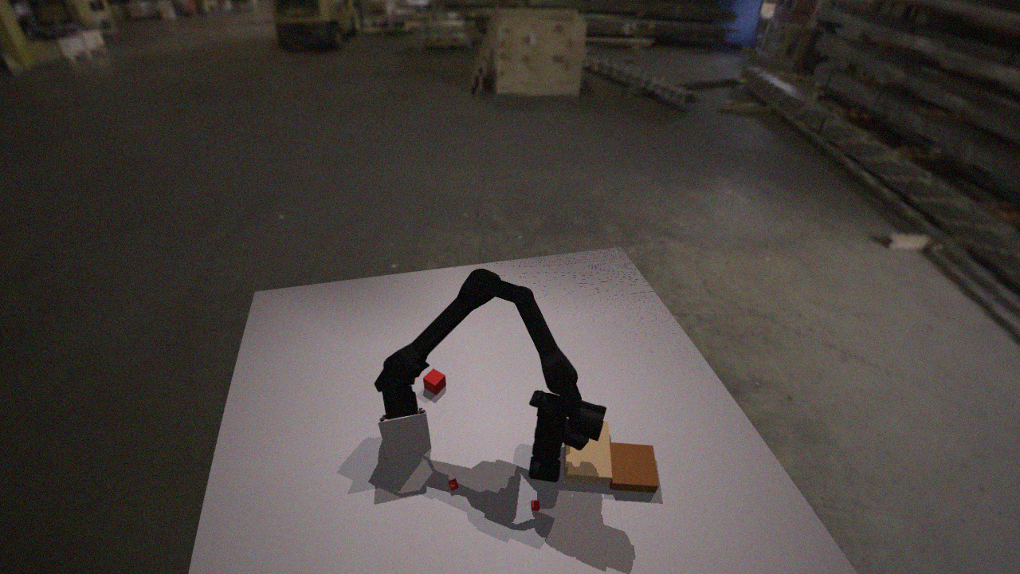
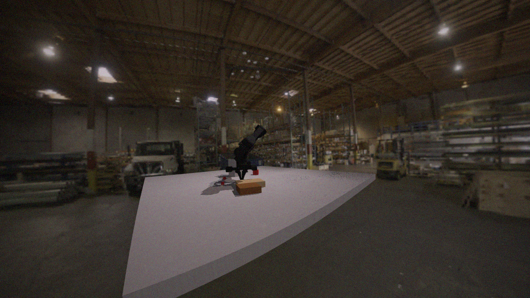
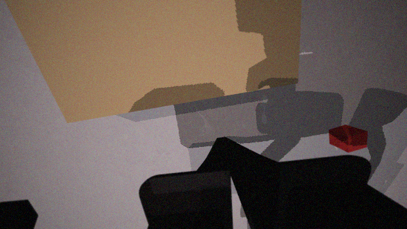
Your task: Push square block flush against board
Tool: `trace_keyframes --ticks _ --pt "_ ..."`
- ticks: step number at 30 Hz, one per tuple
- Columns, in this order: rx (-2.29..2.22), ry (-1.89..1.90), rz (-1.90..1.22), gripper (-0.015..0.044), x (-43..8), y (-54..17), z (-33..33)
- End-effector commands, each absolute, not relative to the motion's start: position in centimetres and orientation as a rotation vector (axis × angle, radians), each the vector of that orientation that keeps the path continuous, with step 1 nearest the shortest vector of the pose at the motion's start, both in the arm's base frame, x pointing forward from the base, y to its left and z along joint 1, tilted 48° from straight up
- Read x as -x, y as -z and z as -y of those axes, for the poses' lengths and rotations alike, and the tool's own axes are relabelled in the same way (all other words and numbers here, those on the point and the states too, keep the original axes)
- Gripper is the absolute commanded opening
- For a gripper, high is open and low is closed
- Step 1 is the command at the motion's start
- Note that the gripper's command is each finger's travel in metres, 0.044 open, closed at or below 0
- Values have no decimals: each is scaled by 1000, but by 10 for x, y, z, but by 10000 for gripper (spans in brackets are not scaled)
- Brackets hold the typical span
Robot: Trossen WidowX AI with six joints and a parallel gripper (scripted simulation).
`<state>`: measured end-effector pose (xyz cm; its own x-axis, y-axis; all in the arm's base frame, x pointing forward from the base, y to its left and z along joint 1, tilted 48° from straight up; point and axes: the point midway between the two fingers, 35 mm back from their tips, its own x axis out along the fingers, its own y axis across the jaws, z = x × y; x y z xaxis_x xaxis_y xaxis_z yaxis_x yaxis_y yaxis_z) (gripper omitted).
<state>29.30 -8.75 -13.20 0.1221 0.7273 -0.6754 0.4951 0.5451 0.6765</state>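
Note:
The square block (image 1: 633, 464) (image 2: 249, 189) is orange-brown and lies flat at the far side of the light tan board (image 1: 598, 462) (image 2: 255, 180) (image 3: 143, 57) from the arm's base. No gap shows between them in the top view. Their near edges there are close to even, with the block's edge sitting slightly nearer the camera. The board reaches past the block at its other end. My gripper (image 2: 242, 179) (image 3: 221, 142) is shut and empty, on the base side of the board. In the wrist view, table shows between its tips and the board's edge. In the top view the gripper's body hides its tips.
A larger red cube (image 1: 434, 382) (image 2: 255, 172) sits near the arm's base. Two small red cubes (image 1: 453, 484) (image 1: 535, 505) lie toward the near side in the top view. One small red cube (image 3: 348, 138) shows right of the fingers in the wrist view.

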Motion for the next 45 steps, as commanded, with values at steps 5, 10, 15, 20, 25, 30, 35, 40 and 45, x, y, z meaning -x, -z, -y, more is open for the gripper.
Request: trace_keyframes --ticks 5,10,15,20,25,30,35,40,45 --pt "-1082 -231 -1527 0 -283 129 83" --pt "-1081 -229 -1527 0 -280 95 123" --pt "-1080 -229 -1527 0 -279 92 125" --pt "-989 -299 -1485 0 -292 91 128" --pt "-850 -411 -1442 0 -307 86 129" --pt "-711 -526 -1385 0 -322 82 129" --pt "-572 -638 -1322 0 -337 77 128" --pt "-433 -744 -1252 0 -352 72 126" --pt "-293 -846 -1176 0 -366 66 123"
